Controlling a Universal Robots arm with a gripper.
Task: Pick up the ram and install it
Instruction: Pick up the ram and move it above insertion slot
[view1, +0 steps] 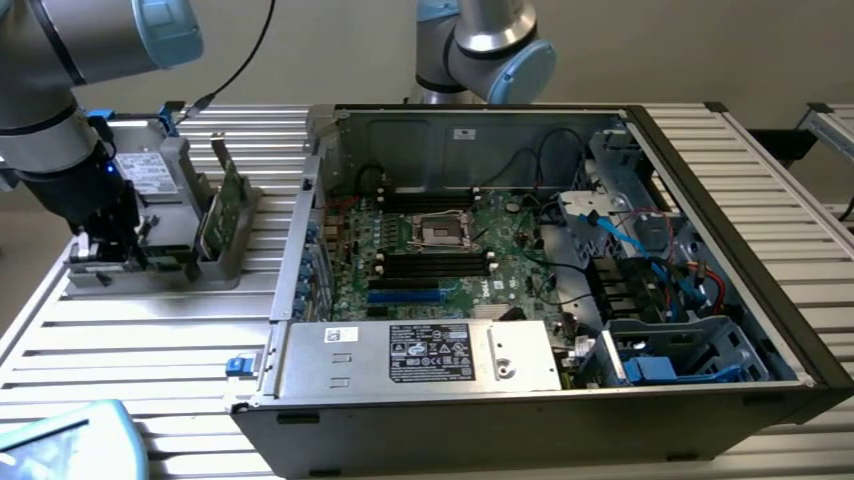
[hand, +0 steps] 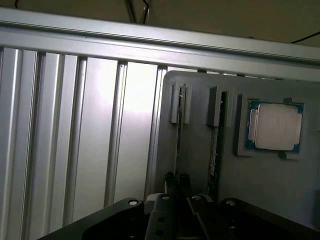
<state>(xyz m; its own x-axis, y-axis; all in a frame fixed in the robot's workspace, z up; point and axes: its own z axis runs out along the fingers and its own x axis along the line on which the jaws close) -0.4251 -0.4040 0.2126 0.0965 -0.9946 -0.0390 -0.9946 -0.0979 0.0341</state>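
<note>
Ram, thin green circuit-board stick (view1: 235, 205): likely light, stiff, fragile, pinch top edge; black gripper (hand: 177, 184) jaws nearly closed.

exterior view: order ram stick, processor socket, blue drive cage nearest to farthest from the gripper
1. ram stick, upright in the grey holder beside the gripper.
2. processor socket, middle of the motherboard.
3. blue drive cage, case corner at the exterior view's right.
</note>
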